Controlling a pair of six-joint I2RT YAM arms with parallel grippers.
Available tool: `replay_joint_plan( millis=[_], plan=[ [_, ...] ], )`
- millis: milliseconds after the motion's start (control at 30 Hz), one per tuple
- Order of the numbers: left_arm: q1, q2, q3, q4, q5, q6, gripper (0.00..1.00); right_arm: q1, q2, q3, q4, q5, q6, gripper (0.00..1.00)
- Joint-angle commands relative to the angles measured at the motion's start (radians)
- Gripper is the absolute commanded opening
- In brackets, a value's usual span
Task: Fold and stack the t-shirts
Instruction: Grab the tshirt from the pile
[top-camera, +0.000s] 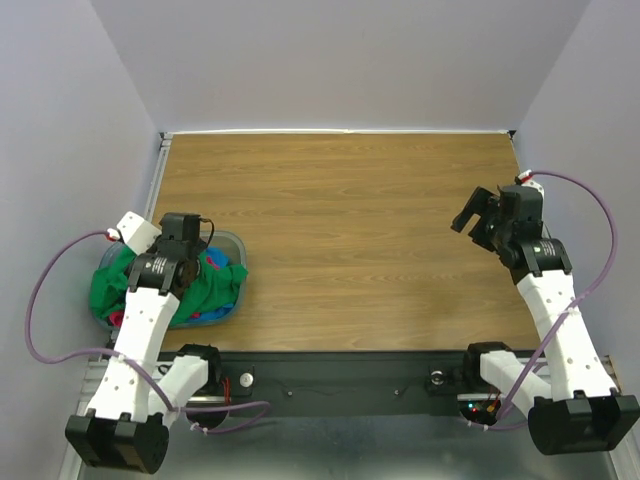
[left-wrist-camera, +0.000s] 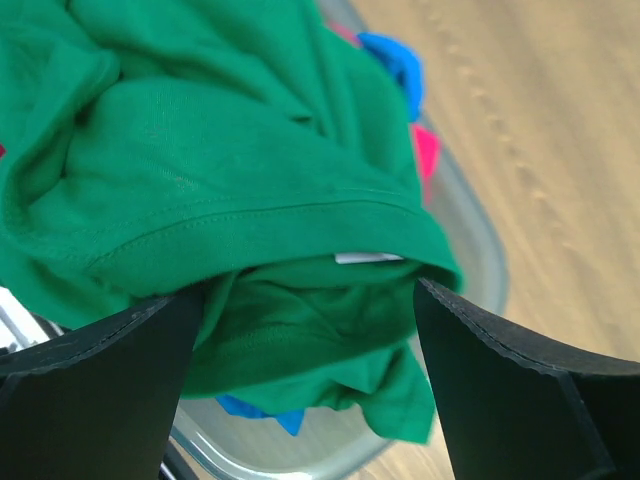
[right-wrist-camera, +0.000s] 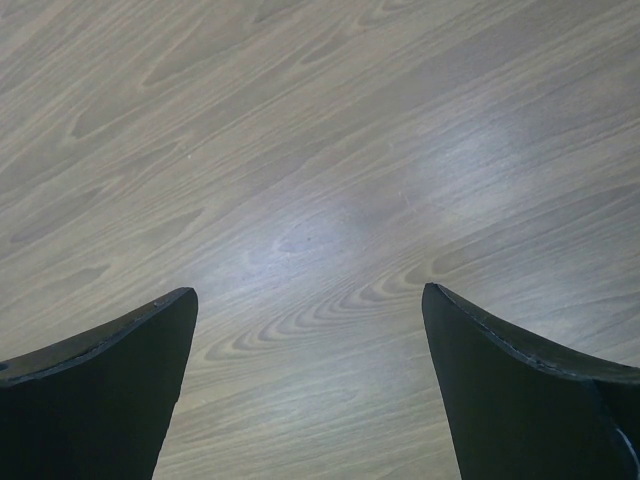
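Looks easy to drag the pink t-shirt (left-wrist-camera: 428, 150) and blue t-shirt (left-wrist-camera: 395, 60) out along with the green t-shirt (left-wrist-camera: 250, 150), or to catch the basket (left-wrist-camera: 480, 250) rim and tip it, given the green one heaped over the other two inside the basket and spilling over its left side. Got the left gripper (left-wrist-camera: 305, 300) angled down right above that heap, jaws spread wide, nothing pinched yet. Got the right gripper (top-camera: 478, 212) parked well to the right of the basket over the table (top-camera: 350, 220), likewise wide open and empty.

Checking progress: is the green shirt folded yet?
Not folded: the green shirt lies bunched up in the basket, hem twisted.
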Motion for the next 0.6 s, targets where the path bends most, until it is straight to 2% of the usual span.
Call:
replay_joint_plan(
  millis=[0,100,167,200,367,433,500,567],
  plan=[
    [0.036,0.038,-0.03,0.016,-0.014,-0.034,0.98,0.002,0.01,-0.006,0.032,-0.053,-0.024,1.0],
    [0.054,0.061,-0.039,0.044,-0.006,-0.034,0.95,0.002,0.029,-0.021,0.032,-0.088,-0.034,1.0],
    [0.059,0.071,-0.039,0.076,0.018,-0.01,0.83,0.002,0.043,-0.03,0.032,-0.088,-0.034,1.0],
    [0.06,0.074,-0.041,0.085,0.026,-0.002,0.72,0.0,0.047,-0.033,0.032,-0.087,-0.034,1.0],
    [0.065,0.098,-0.062,0.131,0.083,0.038,0.64,0.002,0.055,-0.036,0.032,-0.081,-0.037,1.0],
    [0.068,0.112,-0.064,0.139,0.086,0.038,0.55,0.0,0.049,-0.035,0.032,-0.071,-0.039,1.0],
    [0.07,0.123,-0.056,0.134,0.086,0.033,0.52,0.002,0.037,-0.035,0.032,-0.062,-0.04,1.0],
    [0.07,0.127,-0.05,0.131,0.084,0.032,0.42,0.002,0.029,-0.036,0.031,-0.056,-0.04,1.0]
  ],
)
